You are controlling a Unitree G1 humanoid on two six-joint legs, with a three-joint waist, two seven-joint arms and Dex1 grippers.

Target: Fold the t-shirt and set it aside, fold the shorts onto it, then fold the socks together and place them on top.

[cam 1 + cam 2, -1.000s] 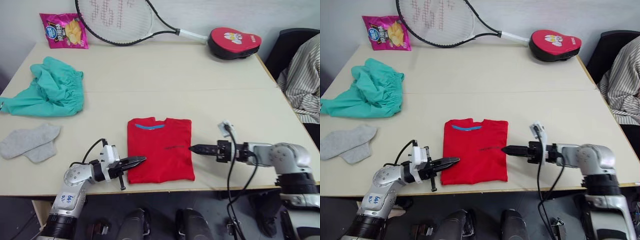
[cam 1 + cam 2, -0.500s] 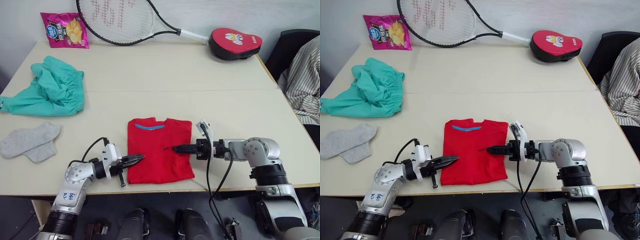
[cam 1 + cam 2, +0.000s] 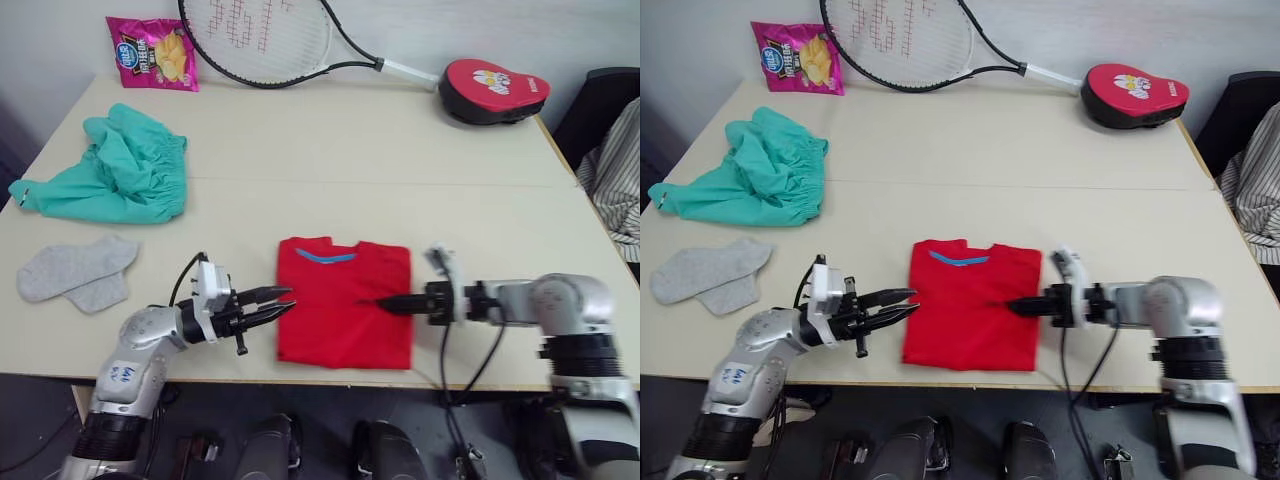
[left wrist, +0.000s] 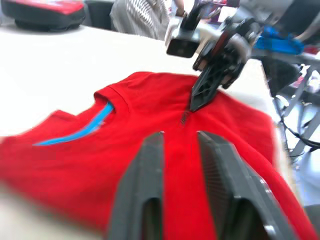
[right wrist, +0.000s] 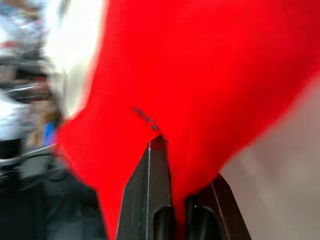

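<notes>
1. the t-shirt [image 3: 345, 303] lies flat near the table [image 3: 400, 150] front edge, collar pointing away, between both hands.
2. right hand [image 3: 385, 302] is clamped on its right half, cloth seen between the fingers.
3. left hand [image 3: 283, 301] is held spread, just beside the left edge.

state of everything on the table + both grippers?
t-shirt: folded into a rectangle, collar up
shorts: crumpled, unfolded
socks: flat, overlapping, unfolded
left gripper: open, at the t-shirt's left edge
right gripper: shut on t-shirt
chip bag: leaning against the wall
racket: leaning against the wall
</notes>
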